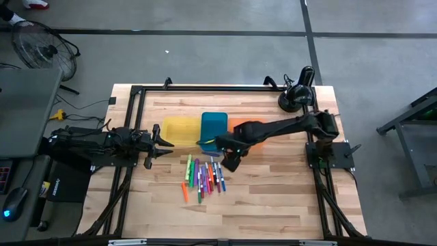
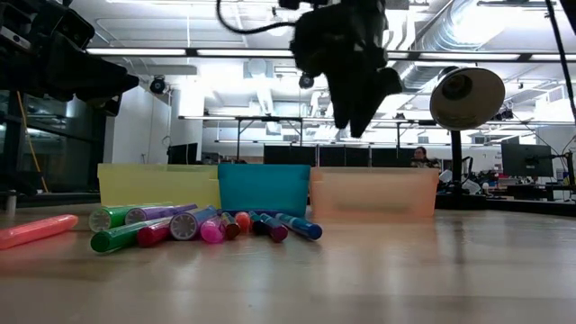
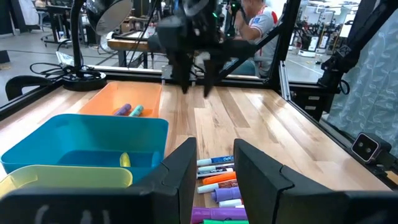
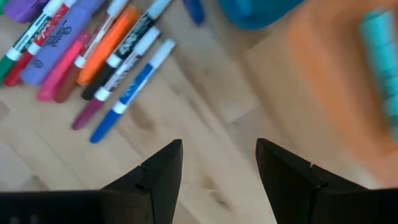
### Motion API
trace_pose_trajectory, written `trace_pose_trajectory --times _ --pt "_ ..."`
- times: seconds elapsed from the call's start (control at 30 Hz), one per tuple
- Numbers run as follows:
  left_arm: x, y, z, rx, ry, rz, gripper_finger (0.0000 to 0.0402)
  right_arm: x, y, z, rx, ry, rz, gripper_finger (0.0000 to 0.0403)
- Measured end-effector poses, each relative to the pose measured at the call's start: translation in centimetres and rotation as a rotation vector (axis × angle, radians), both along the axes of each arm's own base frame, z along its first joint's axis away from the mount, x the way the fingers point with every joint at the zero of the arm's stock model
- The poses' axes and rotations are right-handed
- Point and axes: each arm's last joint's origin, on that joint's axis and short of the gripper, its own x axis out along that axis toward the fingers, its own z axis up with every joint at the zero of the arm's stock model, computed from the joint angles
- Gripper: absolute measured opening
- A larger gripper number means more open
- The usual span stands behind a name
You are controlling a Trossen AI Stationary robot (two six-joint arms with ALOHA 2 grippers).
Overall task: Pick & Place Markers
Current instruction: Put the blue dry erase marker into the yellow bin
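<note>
Markers (image 1: 203,176) lie below our right claw (image 1: 231,160), spread and empty above the tabletop (image 1: 273,184); we judge reaching underway, next descending onto one marker.

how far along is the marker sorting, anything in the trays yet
Early on. Done: two markers lie in the orange tray and a yellow one in the blue tray. In hand: nothing; the right gripper hangs open and empty above the table, the left gripper waits by the yellow tray. Left: the pile of markers on the table.
</note>
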Motion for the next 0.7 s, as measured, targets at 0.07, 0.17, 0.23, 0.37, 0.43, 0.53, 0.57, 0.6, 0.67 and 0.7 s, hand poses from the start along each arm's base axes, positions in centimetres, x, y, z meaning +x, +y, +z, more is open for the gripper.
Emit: trace_pose_trajectory --times 0.07,0.17,0.23,0.37,0.43,0.53,0.57,0.6,0.67,0.7 --pt "0.0 0.0 0.0 0.000 0.000 0.000 0.0104 0.8 0.6 -0.8 0.025 0.009 -0.045 0.0193" --pt "0.0 0.0 0.0 0.000 0.000 0.000 0.0104 2.1 1.4 -1.7 0.046 0.018 -0.110 0.0193" --pt "0.0 0.0 0.0 0.000 0.000 0.000 0.0104 2.8 1.9 -2.3 0.051 0.027 -0.149 0.0193" --pt "0.0 0.0 0.0 0.000 0.000 -0.001 0.0104 4.3 2.8 -3.7 0.049 0.042 -0.217 0.0193" --pt "0.0 0.0 0.0 0.000 0.000 0.000 0.0104 5.0 3.1 -4.3 0.052 0.046 -0.235 0.0193" --pt "0.0 0.0 0.0 0.000 0.000 0.000 0.0104 5.9 3.6 -4.9 0.059 0.045 -0.261 0.0193" --pt "0.0 0.0 0.0 0.000 0.000 0.000 0.0104 6.0 3.7 -5.1 0.059 0.046 -0.265 0.0193" --pt "0.0 0.0 0.0 0.000 0.000 0.000 0.0104 6.1 3.8 -5.4 0.060 0.051 -0.273 0.0193" --pt "0.0 0.0 0.0 0.000 0.000 0.000 0.0104 6.2 4.0 -5.7 0.054 0.060 -0.292 0.0193" --pt "0.0 0.0 0.0 0.000 0.000 0.000 0.0104 6.2 4.0 -6.0 0.047 0.063 -0.305 0.0193"
